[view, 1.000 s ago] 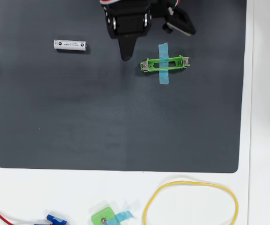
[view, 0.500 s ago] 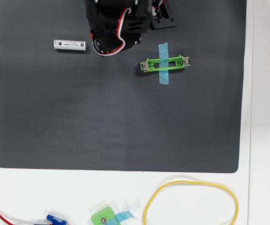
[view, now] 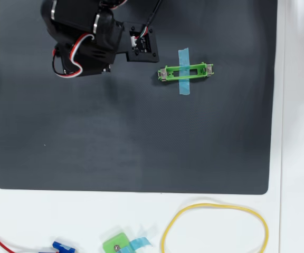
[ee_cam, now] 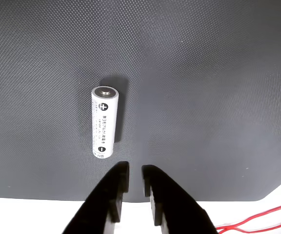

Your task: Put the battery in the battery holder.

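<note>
The battery (ee_cam: 104,122), a white-silver AA cell with its plus end toward the camera, lies on the dark mat (ee_cam: 204,97) in the wrist view. My gripper (ee_cam: 134,168) is just below it and slightly right of its minus end. The black fingers (ee_cam: 116,190) are nearly together with a narrow gap and hold nothing. In the overhead view the arm (view: 88,39) covers the battery and the gripper at the mat's top left. The green battery holder (view: 197,66), with a blue tape strip (view: 184,55) across its middle, lies empty to the right of the arm.
The mat's (view: 141,147) near edge meets the white table (ee_cam: 23,214). A red wire (ee_cam: 257,220) lies there at the right of the wrist view. In the overhead view a yellow loop (view: 215,206), a small green piece (view: 115,245) and a blue connector (view: 62,246) lie below the mat.
</note>
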`<state>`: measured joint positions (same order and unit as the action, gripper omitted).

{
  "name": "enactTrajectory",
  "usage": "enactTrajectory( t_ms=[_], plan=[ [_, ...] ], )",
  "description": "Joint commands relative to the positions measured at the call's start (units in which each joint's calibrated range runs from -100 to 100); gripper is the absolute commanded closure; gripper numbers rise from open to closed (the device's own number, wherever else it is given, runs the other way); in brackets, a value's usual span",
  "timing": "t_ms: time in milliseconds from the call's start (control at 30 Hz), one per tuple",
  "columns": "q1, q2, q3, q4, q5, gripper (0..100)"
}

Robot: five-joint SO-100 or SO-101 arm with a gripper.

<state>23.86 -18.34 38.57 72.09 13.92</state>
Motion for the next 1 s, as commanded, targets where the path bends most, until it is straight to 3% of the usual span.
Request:
enactTrajectory(
  t_ms=[0, 133, 500, 967],
  plan=[
    [1.2, -0.21, -2.09, -0.85, -0.25, 100],
    [1.1, 2.52, -0.77, -5.66, 1.94, 100],
    [3.49, 4.82, -0.86, -5.31, 4.81, 100],
    [0.99, -3.37, 4.34, -5.83, 1.06, 100]
  ],
)
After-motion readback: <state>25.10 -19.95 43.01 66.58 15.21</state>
